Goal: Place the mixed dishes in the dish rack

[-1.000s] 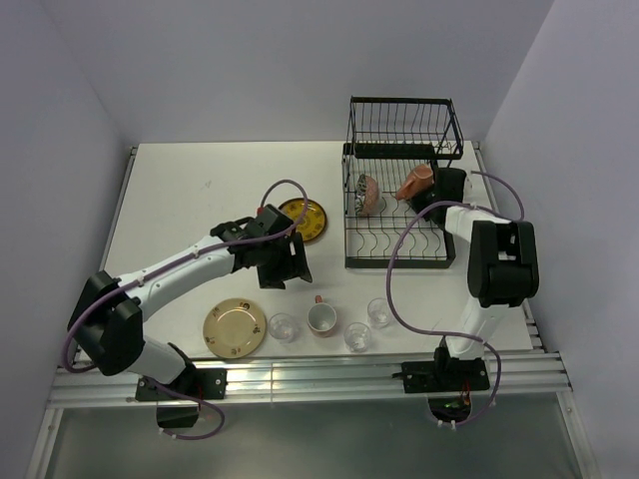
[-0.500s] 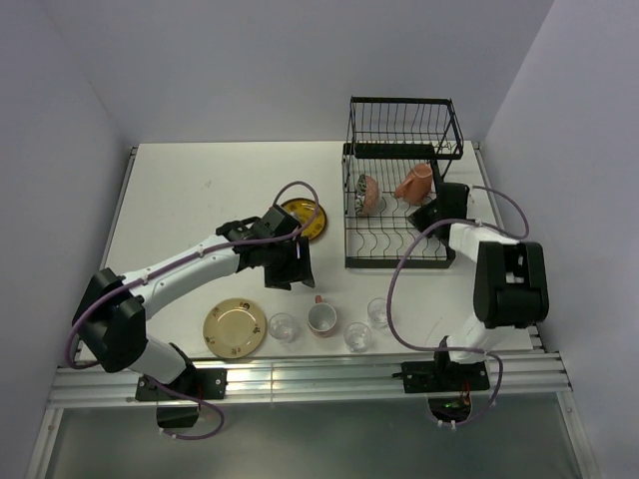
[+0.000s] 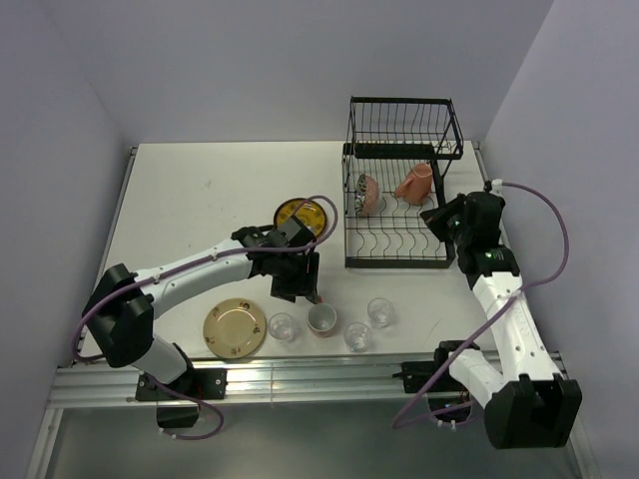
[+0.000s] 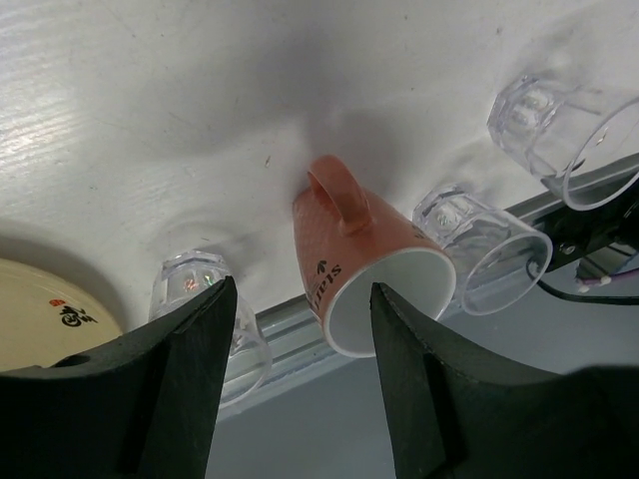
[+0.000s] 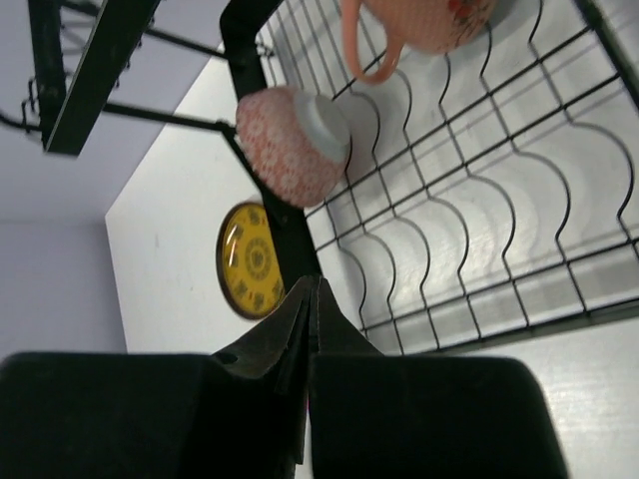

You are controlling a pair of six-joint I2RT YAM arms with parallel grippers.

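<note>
An orange-and-white mug [image 3: 321,319] [image 4: 364,274] stands upright on the table near its front edge. My left gripper [image 3: 303,284] [image 4: 302,291] hovers just behind and above it, open, its fingers framing the mug without touching. Three clear glasses [image 3: 283,326] [image 3: 356,335] [image 3: 379,312] stand around the mug. A tan plate [image 3: 235,328] lies to their left and a yellow patterned plate [image 3: 303,217] lies beside the black dish rack [image 3: 401,261]. The rack holds a patterned bowl [image 3: 367,195] [image 5: 290,140] and another orange mug [image 3: 414,183] [image 5: 419,20]. My right gripper [image 3: 439,215] [image 5: 312,284] is shut and empty at the rack's right side.
In the left wrist view, glasses [image 4: 479,244] [image 4: 559,130] stand right of the mug and one glass [image 4: 205,299] stands partly behind my left finger. The metal rail at the table's front edge [image 3: 300,374] runs close in front of the glasses. Walls enclose three sides.
My left arm has moved forward and right from the yellow plate to the mug, its jaws narrowing. My right arm has drawn back from the rack toward the right.
</note>
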